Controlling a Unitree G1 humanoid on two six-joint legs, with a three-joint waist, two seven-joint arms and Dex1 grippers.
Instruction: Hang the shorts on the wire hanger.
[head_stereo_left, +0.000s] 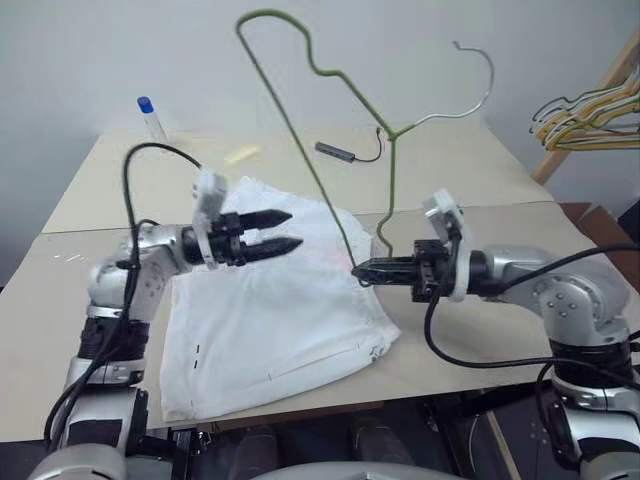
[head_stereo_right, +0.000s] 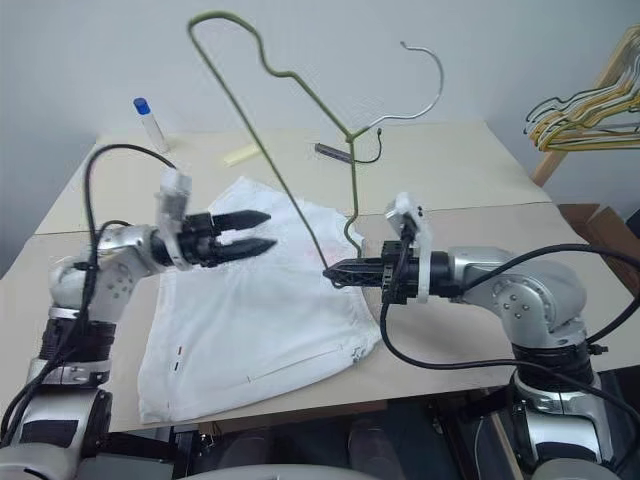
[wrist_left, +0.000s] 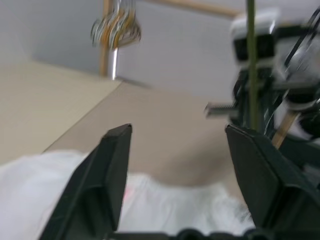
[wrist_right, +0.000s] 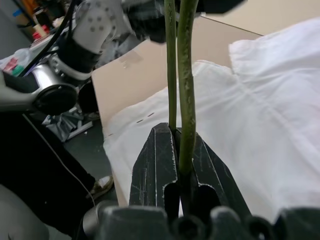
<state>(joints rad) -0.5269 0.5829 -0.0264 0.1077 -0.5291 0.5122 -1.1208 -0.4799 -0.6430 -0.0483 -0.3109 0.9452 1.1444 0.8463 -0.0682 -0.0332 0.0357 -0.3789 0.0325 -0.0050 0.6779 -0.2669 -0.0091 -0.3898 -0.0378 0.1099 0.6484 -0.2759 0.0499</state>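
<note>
Your right claw (head_stereo_left: 362, 270) is clamped on the wire hanger (head_stereo_left: 300, 140), holding it up over the shorts (head_stereo_left: 270, 310). The shorts lie flat near the front edge of the worktop (head_stereo_left: 480, 160). Your left claw (head_stereo_left: 285, 230) is apart, holding nothing. You have yet to hang the shorts.

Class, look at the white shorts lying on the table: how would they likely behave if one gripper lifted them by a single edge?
The shorts would probably droop and fold, since they lie flat and creased like thin cloth. They look light. They would likely drag across the table rather than slide as one piece.
</note>
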